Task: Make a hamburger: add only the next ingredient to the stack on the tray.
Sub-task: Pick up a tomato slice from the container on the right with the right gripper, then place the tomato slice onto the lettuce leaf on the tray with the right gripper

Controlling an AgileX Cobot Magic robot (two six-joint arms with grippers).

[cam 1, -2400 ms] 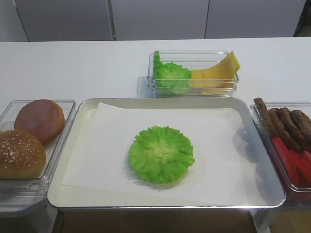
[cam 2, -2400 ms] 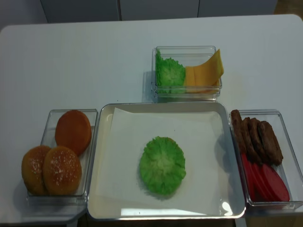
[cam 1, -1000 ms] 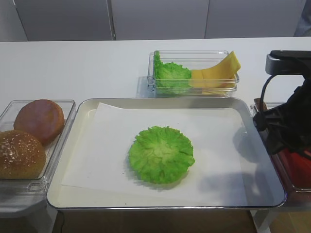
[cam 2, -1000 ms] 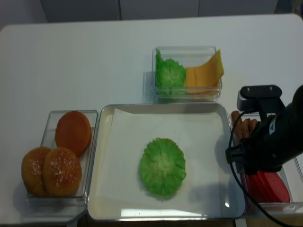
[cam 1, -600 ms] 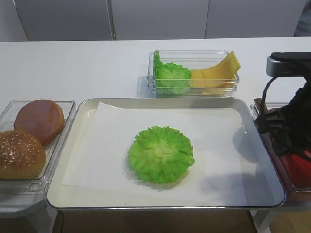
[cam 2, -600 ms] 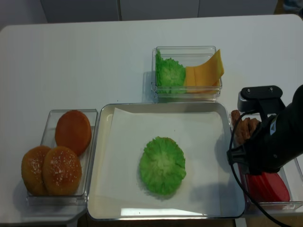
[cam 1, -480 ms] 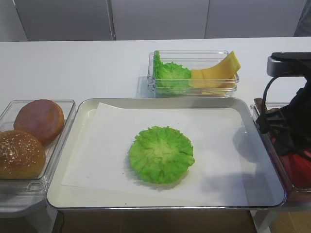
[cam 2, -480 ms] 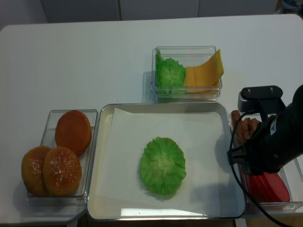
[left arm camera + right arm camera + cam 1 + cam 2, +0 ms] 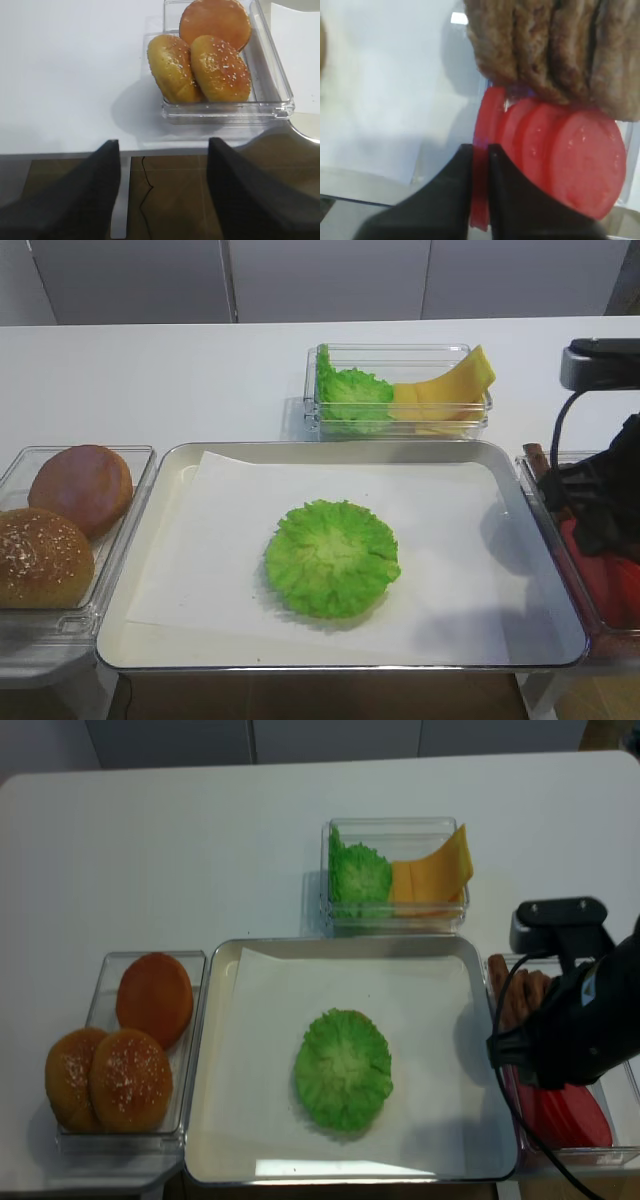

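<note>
In the right wrist view my right gripper [image 9: 480, 147] is shut on the edge of one red tomato slice [image 9: 487, 116], which stands on edge at the left end of a row of tomato slices [image 9: 580, 160]. From above, my right arm [image 9: 580, 1020] covers that gripper over the right-hand container. The round ruffled lettuce stack [image 9: 332, 558] lies alone on the white paper of the silver tray [image 9: 340, 448], well to the left of the arm. My left gripper [image 9: 163, 142] is open with nothing in it, just off the table's near edge in front of the buns [image 9: 200, 65].
Brown patties [image 9: 555, 45] lie just behind the tomato slices in the clear right container [image 9: 600, 965]. A clear box with a lettuce clump and yellow cheese [image 9: 400, 390] stands behind the tray. The bun container [image 9: 60, 530] sits left of the tray.
My right arm came in over the right container and has since shifted slightly to the right. The lettuce, tray and buns have not moved.
</note>
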